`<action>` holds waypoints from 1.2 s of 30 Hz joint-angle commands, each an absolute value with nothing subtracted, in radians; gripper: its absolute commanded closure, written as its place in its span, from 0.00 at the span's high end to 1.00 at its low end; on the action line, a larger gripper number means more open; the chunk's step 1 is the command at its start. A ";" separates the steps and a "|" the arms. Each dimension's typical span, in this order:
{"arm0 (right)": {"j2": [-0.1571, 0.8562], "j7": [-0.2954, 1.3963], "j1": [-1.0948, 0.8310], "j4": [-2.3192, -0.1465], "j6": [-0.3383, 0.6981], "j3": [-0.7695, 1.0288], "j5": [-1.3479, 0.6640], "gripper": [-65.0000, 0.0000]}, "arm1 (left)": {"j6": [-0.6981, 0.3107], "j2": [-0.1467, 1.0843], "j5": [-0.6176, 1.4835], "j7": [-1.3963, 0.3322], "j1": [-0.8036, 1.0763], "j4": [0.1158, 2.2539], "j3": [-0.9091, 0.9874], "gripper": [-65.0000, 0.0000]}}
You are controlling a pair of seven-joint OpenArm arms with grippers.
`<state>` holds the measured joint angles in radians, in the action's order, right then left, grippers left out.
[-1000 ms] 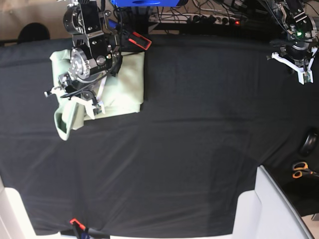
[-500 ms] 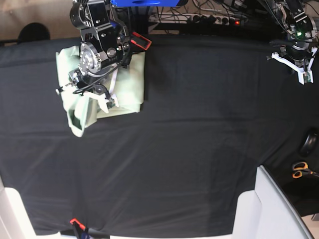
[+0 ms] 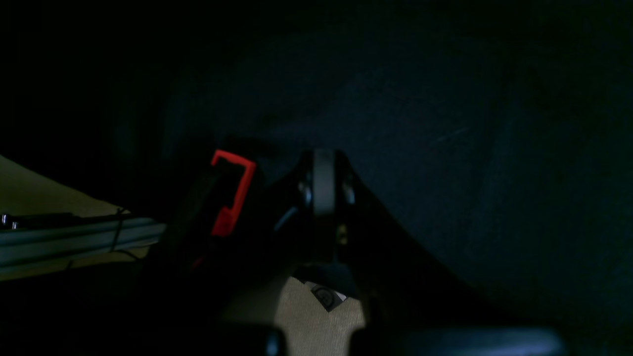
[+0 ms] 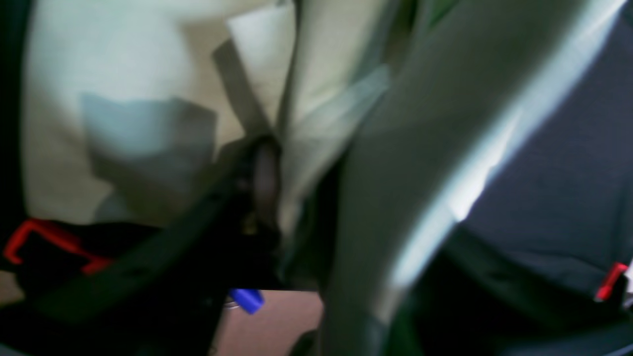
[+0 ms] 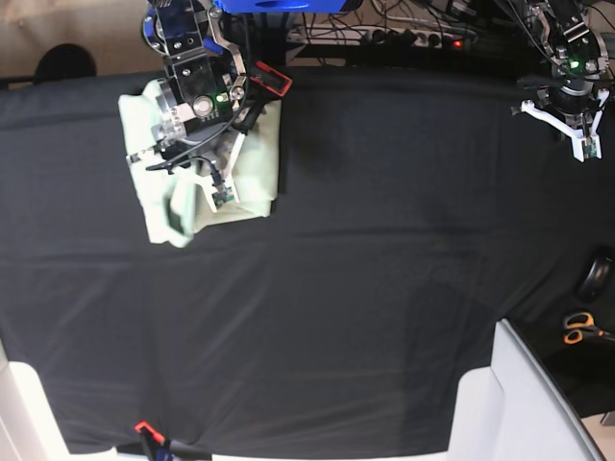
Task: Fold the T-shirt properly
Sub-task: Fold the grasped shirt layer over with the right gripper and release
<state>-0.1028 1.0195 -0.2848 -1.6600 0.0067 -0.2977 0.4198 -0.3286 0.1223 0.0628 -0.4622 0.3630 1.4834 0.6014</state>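
The pale mint-green T-shirt lies partly folded at the back left of the black cloth. My right gripper hangs over the shirt's left part, opening at a fold of it, with a loose flap hanging toward the front. In the blurred right wrist view the shirt drapes on both sides of the opening right gripper. My left gripper is shut and empty at the far back right, above the black cloth. The dark left wrist view shows it closed.
A red clip holds the cloth's back edge by the shirt, and another holds the front edge. Orange-handled scissors and a dark object lie at the right. A white bin stands front right. Cables and a power strip run along the back.
My right gripper has moved right and toward the back, carrying the shirt's left fold over the body. The hanging flap followed it. The left arm has not moved.
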 commanded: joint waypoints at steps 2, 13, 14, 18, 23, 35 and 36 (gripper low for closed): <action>-0.108 1.009 -0.277 -1.682 0.004 -0.303 0.414 0.48 | -0.321 0.136 0.065 -0.444 0.363 1.498 0.607 0.00; -0.105 1.061 -0.280 -1.811 0.015 -0.305 0.282 0.64 | -0.321 0.136 0.065 -0.447 0.343 1.497 0.607 0.00; -0.105 1.076 -0.278 -1.831 0.030 -0.305 0.254 0.64 | -0.321 0.136 0.065 -0.449 0.341 1.489 0.607 0.00; -0.102 1.133 -0.274 -1.876 0.076 -0.303 0.145 0.64 | -0.321 0.136 0.065 -0.444 0.340 1.463 0.607 0.00; -0.101 1.144 -0.274 -1.877 0.079 -0.303 0.064 0.64 | -0.321 0.136 0.065 -0.444 0.340 1.461 0.607 0.00; -0.093 1.118 -0.231 -1.883 0.079 -0.295 -0.159 0.82 | -0.321 0.136 0.065 -0.444 0.340 1.461 0.607 0.00; -0.079 1.095 -0.228 -1.903 0.071 -0.294 -0.157 0.80 | -0.321 0.136 0.065 -0.444 0.340 1.461 0.607 0.00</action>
